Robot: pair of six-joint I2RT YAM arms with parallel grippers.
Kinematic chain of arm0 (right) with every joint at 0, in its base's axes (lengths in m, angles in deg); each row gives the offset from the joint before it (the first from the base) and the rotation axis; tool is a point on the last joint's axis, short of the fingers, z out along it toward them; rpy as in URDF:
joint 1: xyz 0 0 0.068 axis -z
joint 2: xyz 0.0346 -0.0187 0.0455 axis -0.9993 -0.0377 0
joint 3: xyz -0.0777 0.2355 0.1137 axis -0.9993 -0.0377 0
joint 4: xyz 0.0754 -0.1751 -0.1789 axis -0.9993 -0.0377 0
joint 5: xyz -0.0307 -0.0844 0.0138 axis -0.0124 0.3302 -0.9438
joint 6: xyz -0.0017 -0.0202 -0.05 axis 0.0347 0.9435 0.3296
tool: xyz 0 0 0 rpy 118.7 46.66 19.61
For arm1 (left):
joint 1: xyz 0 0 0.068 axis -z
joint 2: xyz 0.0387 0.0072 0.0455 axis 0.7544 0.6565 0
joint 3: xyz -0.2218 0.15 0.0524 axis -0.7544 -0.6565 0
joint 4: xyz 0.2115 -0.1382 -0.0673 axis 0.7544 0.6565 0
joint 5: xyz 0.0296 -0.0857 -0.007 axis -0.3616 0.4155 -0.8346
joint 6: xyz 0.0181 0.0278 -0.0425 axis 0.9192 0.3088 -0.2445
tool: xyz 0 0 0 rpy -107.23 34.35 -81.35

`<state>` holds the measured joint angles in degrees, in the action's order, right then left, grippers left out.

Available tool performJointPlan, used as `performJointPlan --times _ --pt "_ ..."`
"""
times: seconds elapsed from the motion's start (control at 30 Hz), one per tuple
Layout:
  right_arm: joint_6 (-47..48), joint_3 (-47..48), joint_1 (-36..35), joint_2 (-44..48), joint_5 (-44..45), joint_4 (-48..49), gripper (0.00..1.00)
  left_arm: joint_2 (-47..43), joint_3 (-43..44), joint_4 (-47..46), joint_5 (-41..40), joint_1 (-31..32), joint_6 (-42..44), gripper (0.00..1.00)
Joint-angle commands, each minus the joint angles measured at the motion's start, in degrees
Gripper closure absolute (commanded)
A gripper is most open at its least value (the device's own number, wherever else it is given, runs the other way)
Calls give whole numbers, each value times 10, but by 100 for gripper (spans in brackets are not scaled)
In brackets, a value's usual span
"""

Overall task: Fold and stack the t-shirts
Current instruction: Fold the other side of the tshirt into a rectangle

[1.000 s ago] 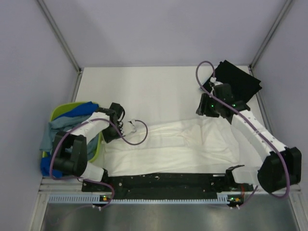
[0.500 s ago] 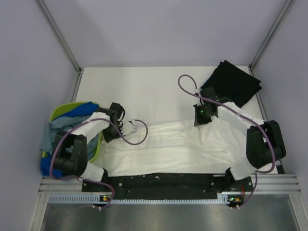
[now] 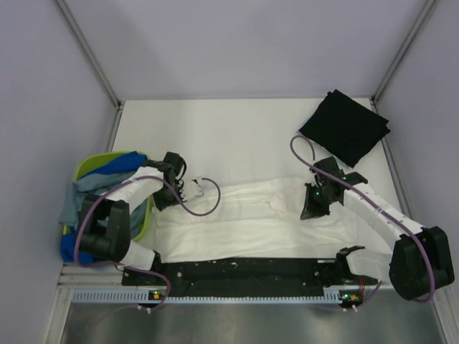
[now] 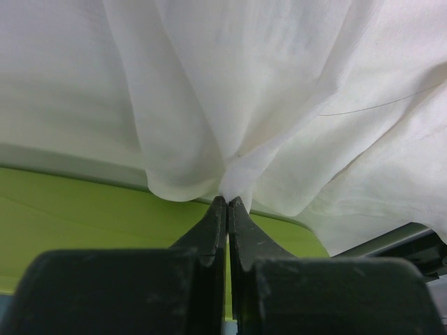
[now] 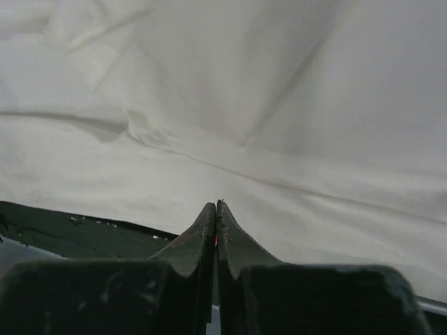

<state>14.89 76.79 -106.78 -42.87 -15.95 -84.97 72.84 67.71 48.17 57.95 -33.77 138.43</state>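
A large white t-shirt (image 3: pixel 244 229) lies crumpled and spread across the near half of the table. My left gripper (image 3: pixel 190 192) is shut on a bunched bit of its left edge, and the left wrist view shows the white cloth (image 4: pixel 279 105) pinched at the tips of the left gripper (image 4: pixel 228 201). My right gripper (image 3: pixel 308 213) hovers over the shirt's right part. Its jaws are shut with nothing between them, and the white cloth (image 5: pixel 244 91) lies just beyond the right gripper (image 5: pixel 216 204). A folded black t-shirt (image 3: pixel 346 127) lies flat at the far right. Bright blue (image 3: pixel 115 166) and grey-blue (image 3: pixel 77 192) t-shirts hang out of the basket.
The lime-green basket (image 3: pixel 90 166) stands at the left edge of the table, right beside my left arm; its green wall (image 4: pixel 84 209) fills the lower left wrist view. A black mounting rail (image 3: pixel 251 271) runs along the near edge. Metal frame posts rise at the far corners.
My right arm has come away from the black t-shirt toward the near side, over the white shirt, and its jaws have shut. The left arm has not moved.
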Motion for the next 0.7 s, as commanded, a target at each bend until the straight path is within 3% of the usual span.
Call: performJointPlan --times 0.0,0.03,0.13,0.2,0.33,0.6,0.67 --pt "-47 -22 0 39 -33 -42 100 1 6 -13 -2 0 15 100" --pt "-48 -8 1 45 -20 -43 100 2 6 -12 0 0 15 100" --pt "-36 67 1 27 17 -41 74 3 7 -13 3 0 16 100" --pt "-4 117 0 -11 25 -31 66 2 7 -13 4 0 16 100" --pt "52 208 -1 -97 73 -33 60 3 11 -14 3 0 17 100" --pt "76 302 18 -221 261 -38 30 -3 14 -7 4 0 14 100" --pt "63 305 50 -238 235 -21 29 -2 13 -6 5 0 15 100"
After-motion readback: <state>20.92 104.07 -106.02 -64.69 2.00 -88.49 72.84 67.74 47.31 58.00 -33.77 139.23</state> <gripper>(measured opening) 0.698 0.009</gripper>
